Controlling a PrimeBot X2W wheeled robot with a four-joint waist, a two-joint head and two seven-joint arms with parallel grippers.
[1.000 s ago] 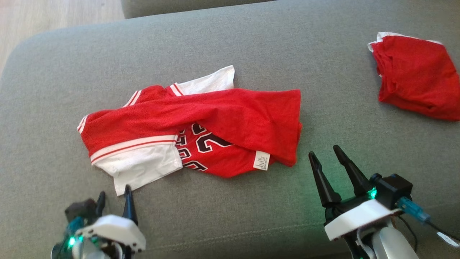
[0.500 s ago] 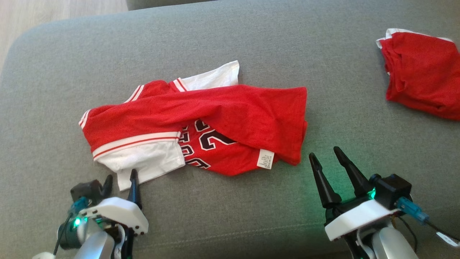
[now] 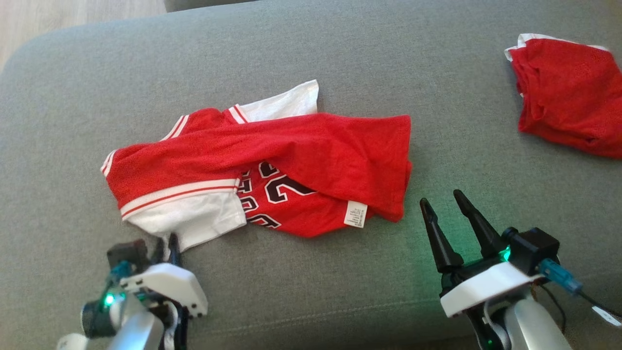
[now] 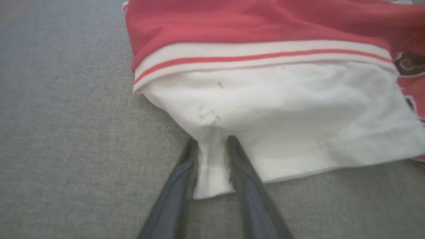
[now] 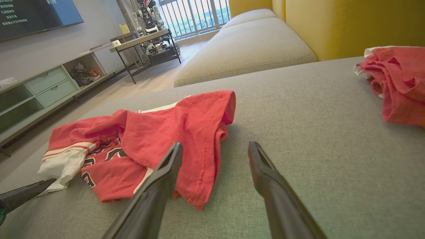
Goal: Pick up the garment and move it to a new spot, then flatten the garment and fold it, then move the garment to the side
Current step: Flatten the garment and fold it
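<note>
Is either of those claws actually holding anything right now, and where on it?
The left gripper pinches the jersey by the near corner of its white sleeve. The right gripper is open, holding nothing.

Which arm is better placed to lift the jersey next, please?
Left. The left tool has the jersey's white sleeve corner between its fingers; the right tool stands open beside it, holding nothing.

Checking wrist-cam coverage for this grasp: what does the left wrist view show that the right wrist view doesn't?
Left wrist, not right wrist: the white sleeve corner sitting between the fingers of the left gripper, close up. Right wrist, not left wrist: the open right gripper, a second red garment, the TV stand. Both: the jersey, the grey cushion.
</note>
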